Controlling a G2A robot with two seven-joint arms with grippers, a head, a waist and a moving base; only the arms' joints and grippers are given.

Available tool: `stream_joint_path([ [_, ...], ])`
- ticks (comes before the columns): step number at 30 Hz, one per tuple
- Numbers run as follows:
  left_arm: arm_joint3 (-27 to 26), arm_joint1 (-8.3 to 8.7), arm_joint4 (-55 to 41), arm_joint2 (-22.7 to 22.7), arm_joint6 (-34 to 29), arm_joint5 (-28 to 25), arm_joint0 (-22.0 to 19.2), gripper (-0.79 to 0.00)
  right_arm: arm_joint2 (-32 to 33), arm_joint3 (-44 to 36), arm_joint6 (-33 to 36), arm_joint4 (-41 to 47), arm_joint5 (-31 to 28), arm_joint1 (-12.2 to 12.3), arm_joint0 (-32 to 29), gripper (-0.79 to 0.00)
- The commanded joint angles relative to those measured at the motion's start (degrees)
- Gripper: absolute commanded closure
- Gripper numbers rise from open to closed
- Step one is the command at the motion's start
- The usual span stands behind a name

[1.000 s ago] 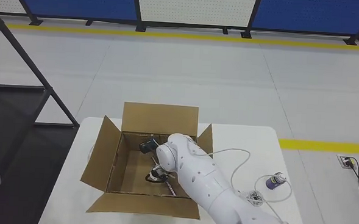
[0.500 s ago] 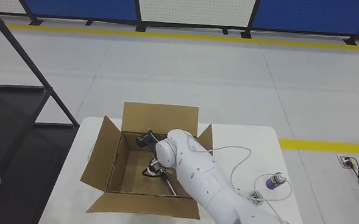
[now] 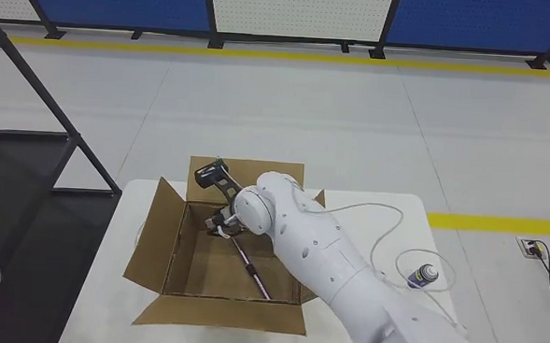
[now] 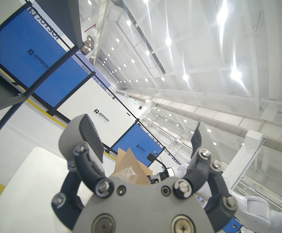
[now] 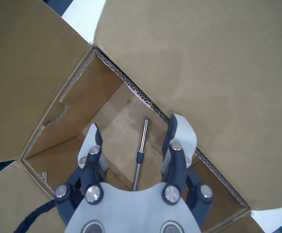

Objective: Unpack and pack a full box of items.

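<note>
An open cardboard box (image 3: 173, 250) stands on the white table (image 3: 384, 224), flaps spread outward. A thin metal rod (image 3: 248, 268) with a dark collar lies slanted on the box floor. My right gripper (image 3: 218, 220) hangs inside the box near its back wall, above the rod's far end. In the right wrist view that gripper (image 5: 134, 122) is open with nothing between its fingers; the rod (image 5: 142, 141) lies on the floor below, and a box flap (image 5: 198, 66) rises close beside it. My left gripper (image 4: 142, 125) is open and empty, aimed upward off the table's side, with the box (image 4: 130, 163) beyond it.
A small spray can (image 3: 425, 275) stands on the table's right part, with a white cable (image 3: 384, 238) looping near it. A black shelf frame (image 3: 31, 187) stands left of the table. Bare table runs along the box's left side.
My right arm has drawn up and back, from the middle of the box floor toward the back wall. The rod now lies uncovered on the floor.
</note>
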Motion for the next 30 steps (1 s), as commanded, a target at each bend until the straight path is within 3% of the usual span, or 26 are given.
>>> stream_joint_path([
  [1, 0.0, 0.0, 0.0, 0.0, 0.0, 0.0, 0.0, -0.785, 1.3, -5.9, 0.6, -1.6, 1.8, 1.9, -1.2, -0.776],
  [4, 0.0, 0.0, 0.0, 0.0, 0.0, 0.0, 0.0, -0.785, 4.7, -19.2, 2.9, -6.2, 6.4, 6.2, -5.6, -0.785],
  [8, 0.0, 0.0, 0.0, 0.0, 0.0, 0.0, 0.0, -0.785, 13.5, -46.2, 10.1, -17.5, 12.4, 13.7, -18.1, -0.785],
  [11, 0.0, 0.0, 0.0, 0.0, 0.0, 0.0, 0.0, -0.785, 21.1, -63.8, 14.3, -24.8, 11.5, 17.9, -29.3, -0.785],
  [14, 0.0, 0.0, 0.0, 0.0, 0.0, 0.0, 0.0, -0.785, 27.1, -75.1, 14.6, -28.5, 8.7, 20.3, -38.2, -0.785],
  [21, 0.0, 0.0, 0.0, 0.0, 0.0, 0.0, 0.0, -0.785, 35.4, -86.2, 8.2, -29.8, 7.0, 22.1, -49.3, -0.785],
  [30, 0.0, 0.0, 0.0, 0.0, 0.0, 0.0, 0.0, -0.785, 35.7, -86.6, 8.6, -30.4, 7.2, 22.2, -49.8, -0.785],
])
